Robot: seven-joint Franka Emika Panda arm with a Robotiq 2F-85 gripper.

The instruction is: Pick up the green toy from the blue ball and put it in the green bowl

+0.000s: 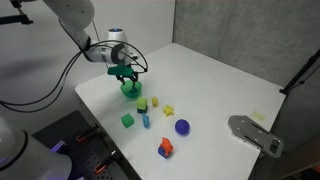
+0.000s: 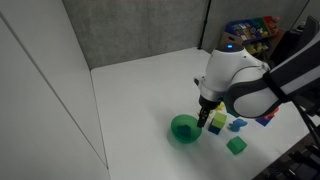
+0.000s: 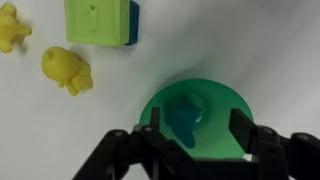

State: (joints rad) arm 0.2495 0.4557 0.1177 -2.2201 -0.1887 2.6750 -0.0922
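Observation:
The green bowl [image 3: 215, 125] lies right under my gripper [image 3: 195, 132] in the wrist view. The fingers stand wide apart over its rim, open. A small dark green toy [image 3: 184, 114] lies inside the bowl, between the fingers and touching neither. In both exterior views the gripper [image 1: 127, 76] [image 2: 208, 116] hangs just above the bowl [image 1: 131, 90] [image 2: 183, 129]. The blue ball [image 1: 182, 127] sits apart toward the table's front, with nothing on it.
A yellow-and-green block [image 1: 142, 104] [image 3: 98, 20], a green cube [image 1: 128, 120] [image 2: 236, 145], a small blue block [image 1: 146, 121] and two yellow toys [image 3: 66, 70] [image 3: 10, 28] lie near the bowl, a red-orange piece [image 1: 165, 148] far from it. A grey object [image 1: 255, 133] lies near the table's edge.

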